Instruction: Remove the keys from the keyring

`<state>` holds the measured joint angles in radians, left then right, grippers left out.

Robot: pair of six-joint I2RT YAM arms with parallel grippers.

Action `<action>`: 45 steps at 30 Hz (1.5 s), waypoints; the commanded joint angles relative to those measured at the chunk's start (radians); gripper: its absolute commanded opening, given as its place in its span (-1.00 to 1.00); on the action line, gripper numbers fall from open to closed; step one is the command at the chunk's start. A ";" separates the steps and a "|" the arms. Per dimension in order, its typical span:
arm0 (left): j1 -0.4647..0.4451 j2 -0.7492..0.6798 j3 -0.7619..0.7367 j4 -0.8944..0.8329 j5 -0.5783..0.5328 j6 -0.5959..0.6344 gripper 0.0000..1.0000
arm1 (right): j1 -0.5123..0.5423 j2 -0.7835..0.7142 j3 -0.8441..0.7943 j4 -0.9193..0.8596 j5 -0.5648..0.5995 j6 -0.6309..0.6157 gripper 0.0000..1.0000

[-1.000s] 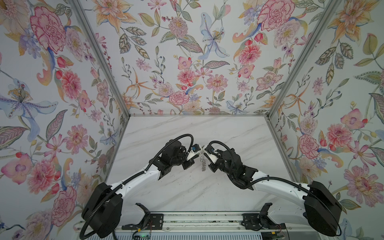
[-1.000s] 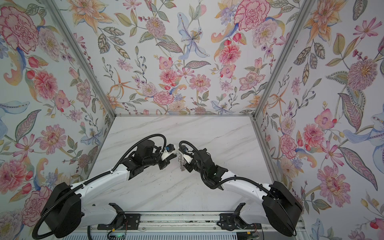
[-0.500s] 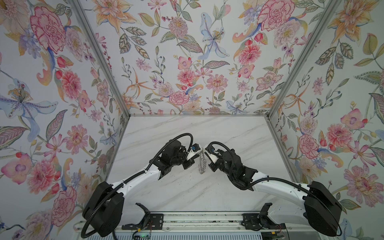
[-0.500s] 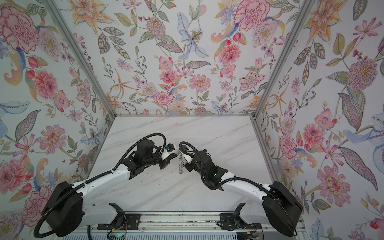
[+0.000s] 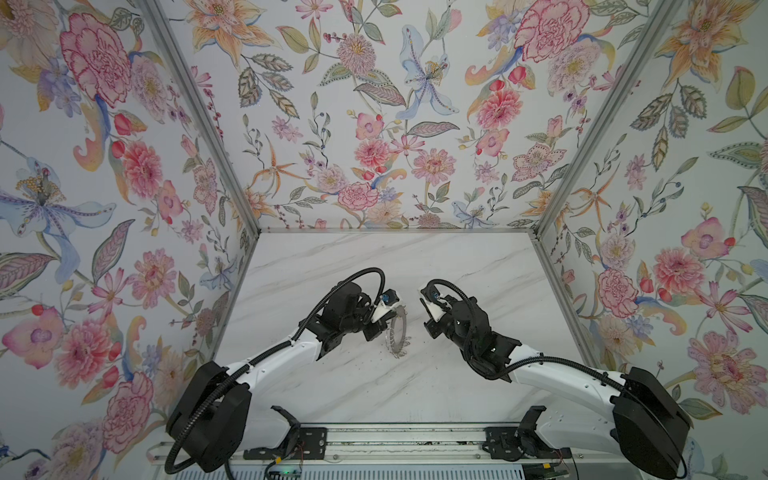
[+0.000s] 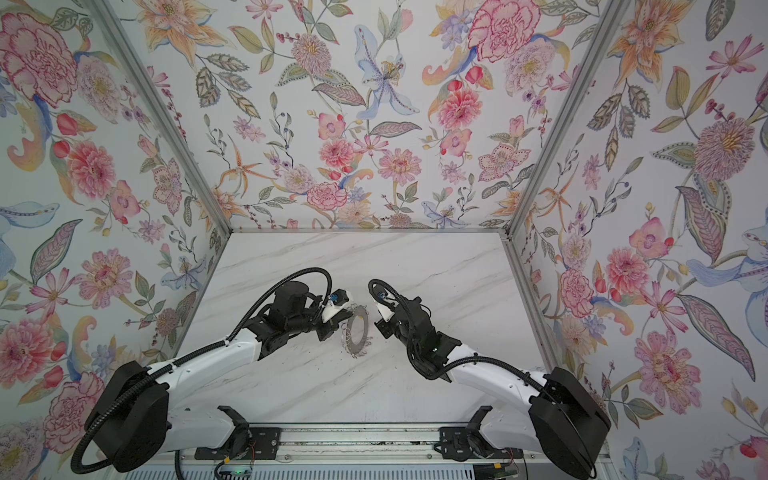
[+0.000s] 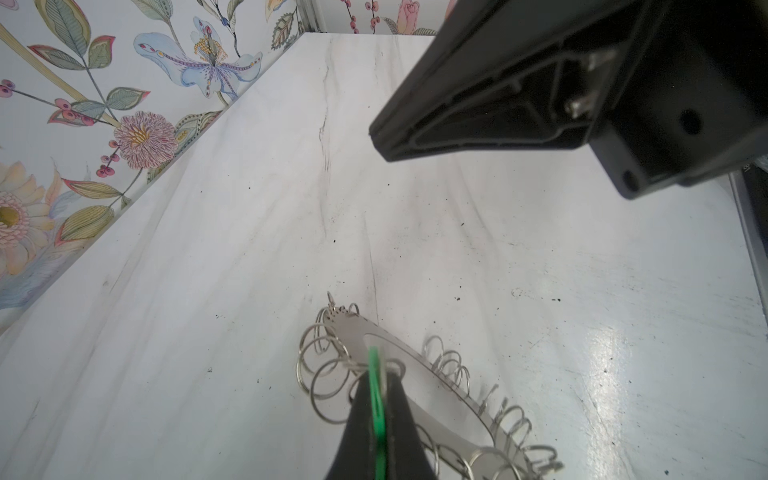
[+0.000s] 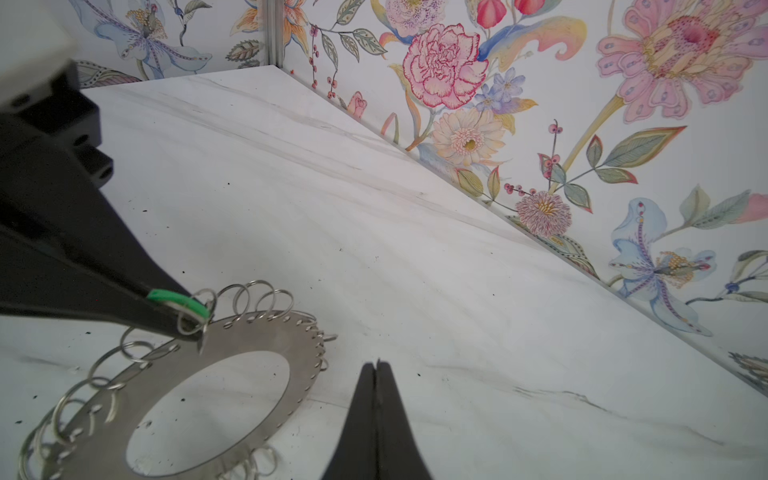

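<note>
Where floral walls (image 5: 374, 124) closed in three sides of a white marble table (image 5: 415, 386), two white-and-black robot arms reached in from the near edge, seen from above. The left arm (image 5: 270, 361) came in from the left and the right arm (image 5: 561, 374) from the right, and their ends faced each other near the middle of the table. Between them was the keyring (image 5: 397, 332), a flat grey metal disc with a large round hole. In both top views it stood tilted rather than lying flat, with its raised edge at the left arm's tip. Whether its low edge touched the table could not be told. The left gripper (image 7: 376, 374) had its two black fingers pinched tight at the keyring's upper rim. The right gripper (image 8: 377, 368) hung just beside the opposite rim without touching it, its fingers pressed together with nothing between them. Many small wire loops (image 8: 266, 299) fringed the disc's rim, some standing up and some lying over. Clamped between the left gripper's fingertips was a bright green tag (image 8: 174, 298), thin and oblong, seen edge-on from the left wrist. Just below the tag, a small silvery point of the key (image 8: 203, 343) poked out against the disc's face.
</note>
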<state>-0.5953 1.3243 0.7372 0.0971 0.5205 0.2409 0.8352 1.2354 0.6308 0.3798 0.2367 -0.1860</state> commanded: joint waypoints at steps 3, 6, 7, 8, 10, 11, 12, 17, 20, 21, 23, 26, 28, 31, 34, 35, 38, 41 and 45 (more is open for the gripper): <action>0.009 -0.009 -0.010 0.001 0.018 -0.016 -1.00 | -0.044 -0.028 -0.017 0.009 -0.122 0.050 -1.00; 0.009 -0.016 -0.005 -0.005 0.022 -0.009 -1.00 | -0.142 -0.006 0.001 -0.017 -0.424 0.115 -0.90; 0.008 -0.016 0.000 -0.010 0.022 -0.005 -1.00 | -0.162 0.006 0.009 -0.028 -0.508 0.124 -0.80; 0.009 -0.016 0.004 -0.016 0.022 -0.001 -1.00 | -0.172 0.017 0.017 -0.042 -0.560 0.125 -0.70; 0.009 -0.016 0.016 -0.031 0.019 0.006 -1.00 | -0.172 0.034 0.021 -0.048 -0.624 0.120 -0.58; 0.009 -0.016 0.020 -0.035 0.019 0.007 -1.00 | -0.171 0.042 0.024 -0.048 -0.652 0.122 -0.54; 0.009 -0.017 0.023 -0.037 0.020 0.009 -1.00 | -0.168 0.048 0.026 -0.048 -0.672 0.126 -0.50; 0.009 -0.013 0.035 -0.047 0.019 0.017 -1.00 | -0.131 0.071 0.039 -0.057 -0.702 0.115 -0.42; 0.009 -0.012 0.040 -0.055 0.024 0.020 -1.00 | -0.122 0.086 0.061 -0.074 -0.704 0.103 -0.40; 0.009 -0.011 0.041 -0.057 0.025 0.019 -1.00 | -0.120 0.092 0.065 -0.072 -0.711 0.102 -0.40; 0.009 -0.014 0.044 -0.062 0.024 0.019 -1.00 | -0.115 0.117 0.088 -0.077 -0.718 0.099 -0.40; 0.008 -0.022 0.048 -0.062 0.034 0.017 -1.00 | -0.107 0.157 0.117 -0.087 -0.710 0.089 -0.40; 0.006 -0.027 0.051 -0.063 0.036 0.017 -1.00 | -0.109 0.177 0.124 -0.076 -0.706 0.085 -0.39; 0.005 -0.034 0.057 -0.075 0.032 0.016 -1.00 | -0.108 0.208 0.151 -0.082 -0.712 0.079 -0.39; 0.000 -0.040 0.057 -0.080 0.032 0.021 -1.00 | -0.105 0.231 0.163 -0.078 -0.723 0.076 -0.40; -0.001 -0.042 0.058 -0.082 0.030 0.021 -1.00 | -0.105 0.238 0.167 -0.077 -0.725 0.074 -0.41; -0.002 -0.043 0.059 -0.086 0.036 0.021 -1.00 | -0.105 0.256 0.181 -0.080 -0.725 0.072 -0.44; -0.004 -0.043 0.062 -0.086 0.041 0.025 -1.00 | -0.103 0.265 0.184 -0.078 -0.723 0.064 -0.52; -0.005 -0.043 0.071 -0.090 0.047 0.028 -1.00 | -0.103 0.281 0.205 -0.094 -0.714 0.055 -0.68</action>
<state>-0.5953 1.3071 0.7670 0.0048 0.5213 0.2512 0.7246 1.4952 0.7956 0.2951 -0.4786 -0.1001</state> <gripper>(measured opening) 0.060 0.173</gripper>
